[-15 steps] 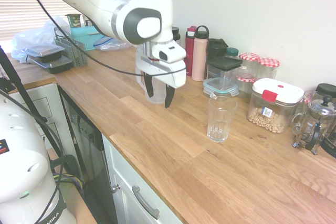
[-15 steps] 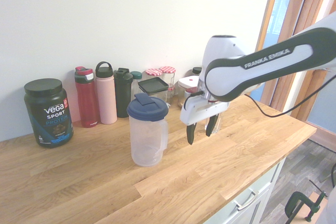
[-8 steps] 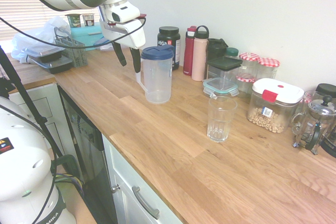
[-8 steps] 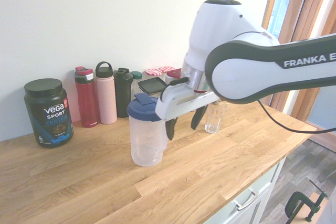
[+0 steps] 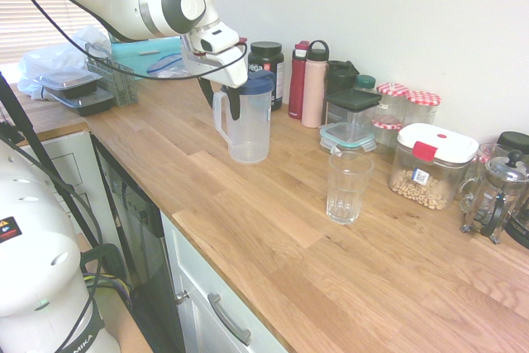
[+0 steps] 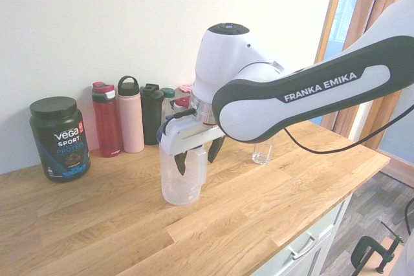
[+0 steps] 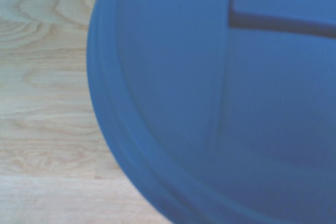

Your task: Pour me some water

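We are holding the white two-finger gripper with dark fingertips wide open beside the handle of the clear plastic pitcher with a round blue lid. The pitcher is standing upright on the light wooden countertop, near the red metal bottle and the pink one with a black loop cap. We are seeing the clear drinking glass standing upright, well apart from the pitcher.

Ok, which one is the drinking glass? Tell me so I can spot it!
Look along the wooden counter. Between the blue-lidded pitcher and the box of nuts stands the glass. It's clear and has no lid or handle, unlike the pitcher.
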### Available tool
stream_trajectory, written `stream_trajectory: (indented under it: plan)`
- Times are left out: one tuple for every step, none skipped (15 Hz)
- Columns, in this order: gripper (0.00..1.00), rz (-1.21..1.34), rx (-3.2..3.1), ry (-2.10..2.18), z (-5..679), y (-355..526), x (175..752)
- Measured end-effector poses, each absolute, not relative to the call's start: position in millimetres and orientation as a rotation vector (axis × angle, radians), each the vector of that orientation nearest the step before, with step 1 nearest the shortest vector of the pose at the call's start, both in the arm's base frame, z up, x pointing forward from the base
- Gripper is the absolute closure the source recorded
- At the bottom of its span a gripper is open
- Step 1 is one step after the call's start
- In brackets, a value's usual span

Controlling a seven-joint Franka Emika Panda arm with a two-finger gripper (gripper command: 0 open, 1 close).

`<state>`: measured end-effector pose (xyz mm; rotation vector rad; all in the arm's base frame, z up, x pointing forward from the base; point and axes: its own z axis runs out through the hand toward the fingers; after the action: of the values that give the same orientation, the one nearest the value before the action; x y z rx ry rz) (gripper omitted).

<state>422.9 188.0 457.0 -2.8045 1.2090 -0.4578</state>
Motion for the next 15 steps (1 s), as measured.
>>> stream_trajectory:
  plan:
    - [1.0, -0.463, -2.804, 1.21, 457.3, 187.5, 423.3]
    - [1.0, -0.467, -2.804, 1.211, 457.5, 186.9, 423.6]
    - [1.0, -0.468, -2.803, 1.212, 457.7, 186.2, 424.0]
    - [1.0, -0.47, -2.802, 1.211, 457.9, 186.3, 424.0]
    - [1.0, -0.473, -2.801, 1.209, 458.1, 186.4, 424.2]
    - [1.0, -0.475, -2.8, 1.206, 457.8, 186.5, 424.5]
    - [1.0, -0.476, -2.8, 1.203, 457.0, 186.8, 424.7]
    - [1.0, -0.475, -2.8, 1.202, 456.6, 187.0, 424.7]
    - [1.0, -0.474, -2.8, 1.201, 456.6, 187.3, 424.6]
    - [1.0, -0.475, -2.799, 1.199, 456.9, 187.3, 424.7]
    - [1.0, -0.476, -2.798, 1.2, 457.2, 186.6, 425.0]
    - [1.0, -0.476, -2.796, 1.202, 457.4, 185.7, 425.4]
    - [1.0, -0.476, -2.795, 1.204, 457.5, 184.6, 425.8]
    - [1.0, -0.475, -2.793, 1.208, 457.7, 183.0, 426.4]
    - [1.0, -0.473, -2.792, 1.212, 457.6, 181.0, 427.0]
